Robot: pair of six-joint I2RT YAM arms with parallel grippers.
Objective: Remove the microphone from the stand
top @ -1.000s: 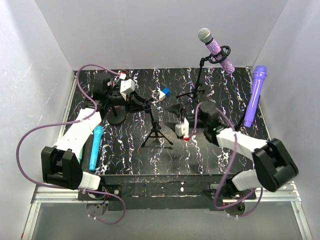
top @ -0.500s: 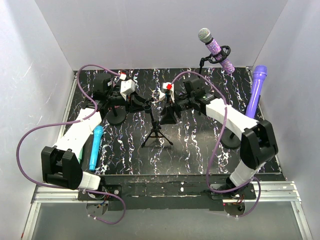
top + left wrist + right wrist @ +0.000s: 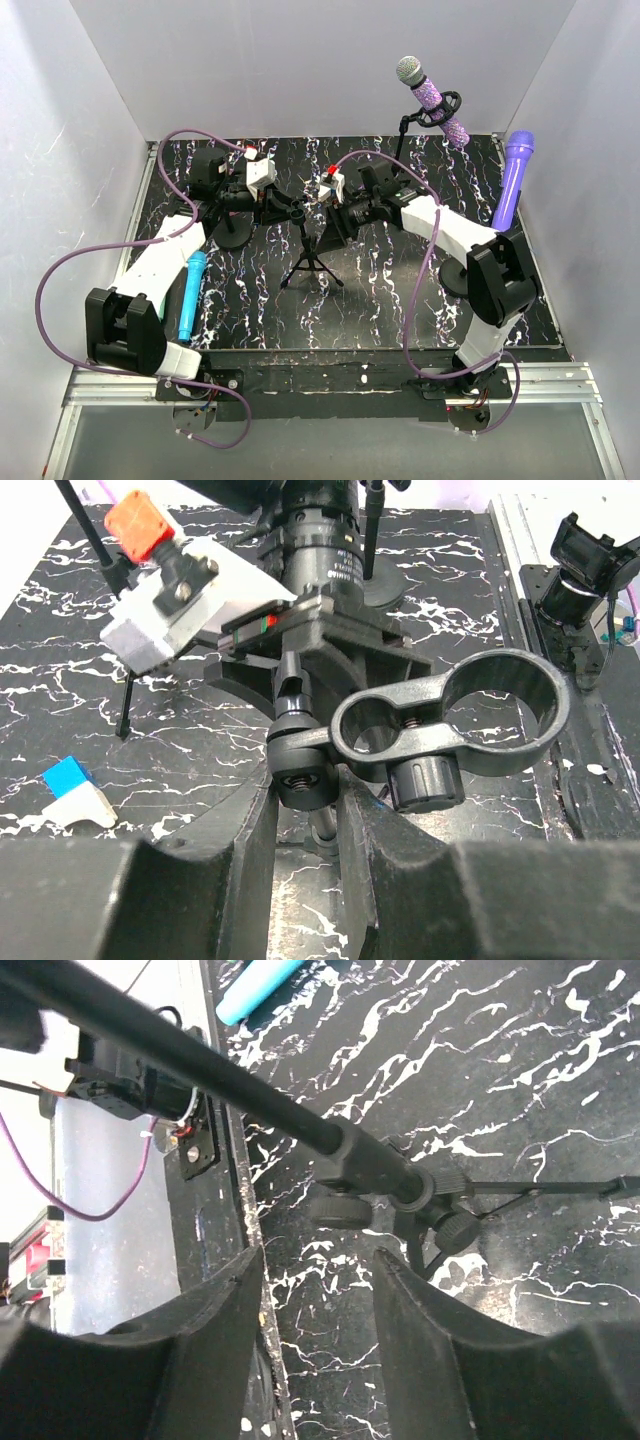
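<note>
A small black tripod stand stands mid-table. Its figure-eight clip is empty. A light blue microphone lies flat on the table at the left, beside my left arm; its end also shows in the right wrist view. My left gripper is shut on the stand's swivel joint just under the clip. My right gripper is open and empty, right of the stand's top, with the stand's pole crossing beyond its fingertips.
A glittery purple microphone sits in a tall stand at the back right. A plain purple microphone stands upright at the right edge. A round stand base lies under my left arm. A small blue and white block lies on the table.
My right arm has turned its wrist and partly closed its gripper by the stand's top, facing my left gripper. My left gripper has stayed on the stand's joint.
</note>
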